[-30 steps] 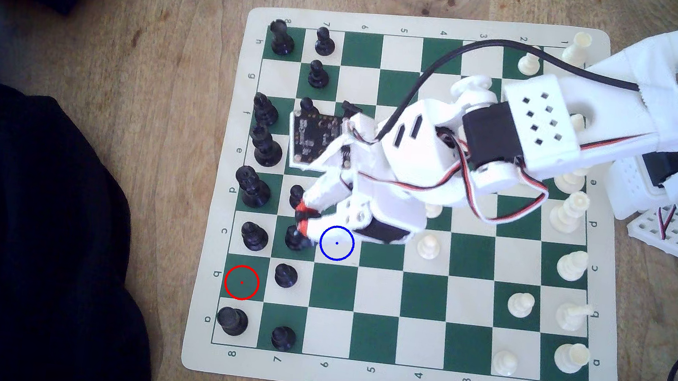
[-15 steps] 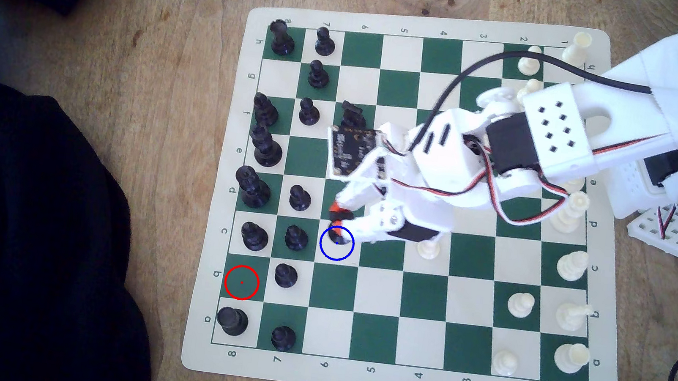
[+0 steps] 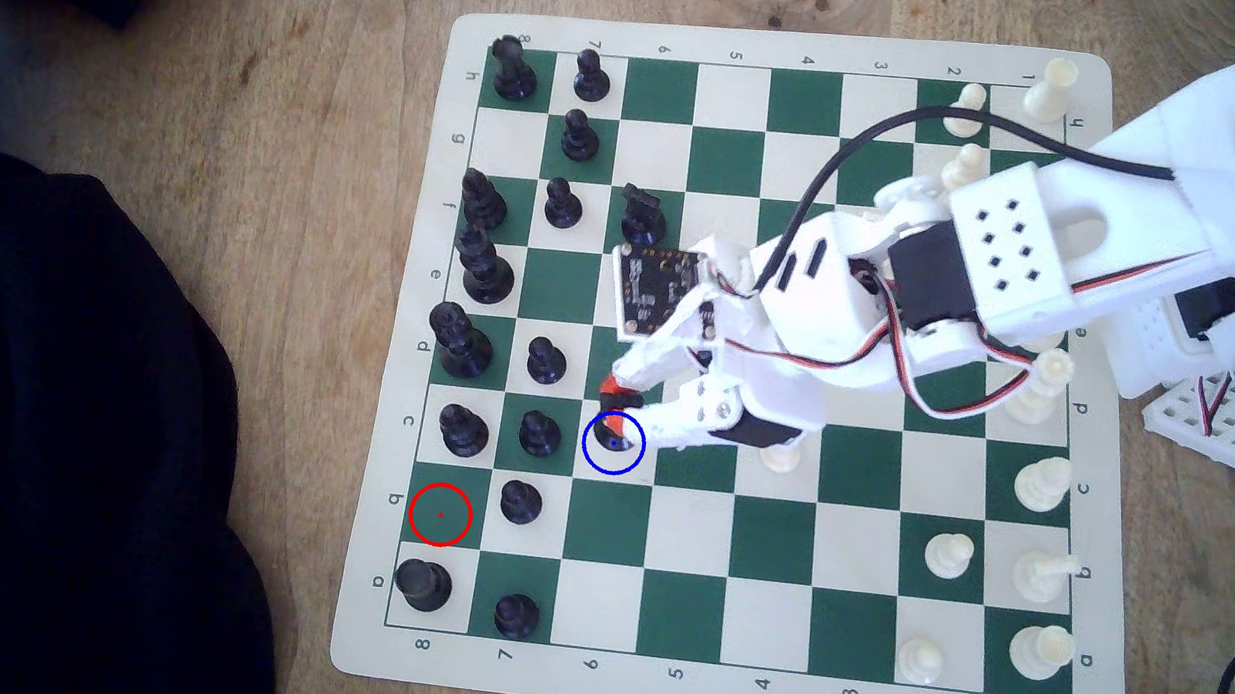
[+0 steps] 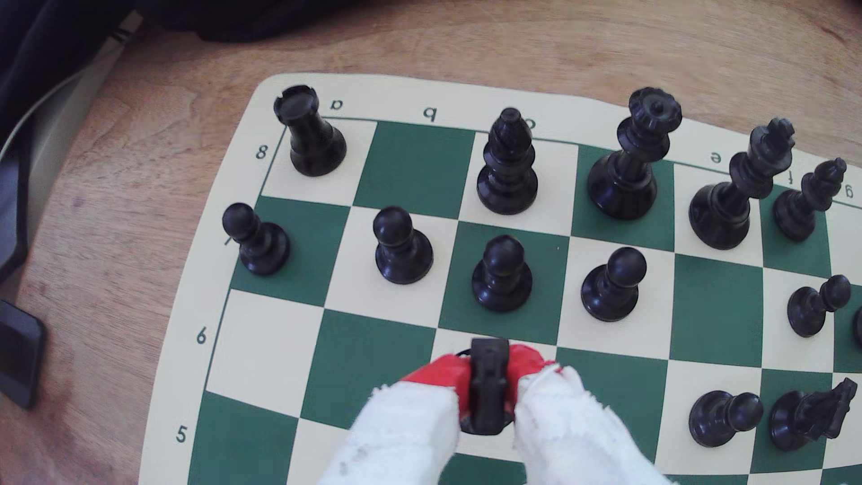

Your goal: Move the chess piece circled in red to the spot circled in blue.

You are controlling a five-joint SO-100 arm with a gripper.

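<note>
Wrist view is looking down between two cloth-wrapped white fingers with red tips; the pincer [image 4: 487, 380] is sitting clamped on a black knight [image 4: 487, 387], pressing it from both sides. The knight's round base is showing below the fingers on a cream square, though whether it is touching the board is hard to tell. Beyond it, ball-headed black pawns [image 4: 501, 275] are standing in a row, with a rook [image 4: 310, 133], bishop, queen and king behind them, all smooth glossy plastic. Another black knight [image 4: 814, 415] is standing off to one side.

Exterior view is giving what the wrist camera cannot: a thin blue ring with a centre dot [image 3: 614, 443] drawn on that cream square, with the knight [image 3: 617, 431] inside it under the pincer [image 3: 615, 409], and a red ring [image 3: 440, 514] on a bare green square toward the exterior view's lower left. Cream pieces are lining the exterior view's right.

Printed along the green-and-cream mat [image 3: 720, 693] are numbers 1 to 8 and letters a to h. The mat is lying on a wooden bench [image 3: 300, 134].
</note>
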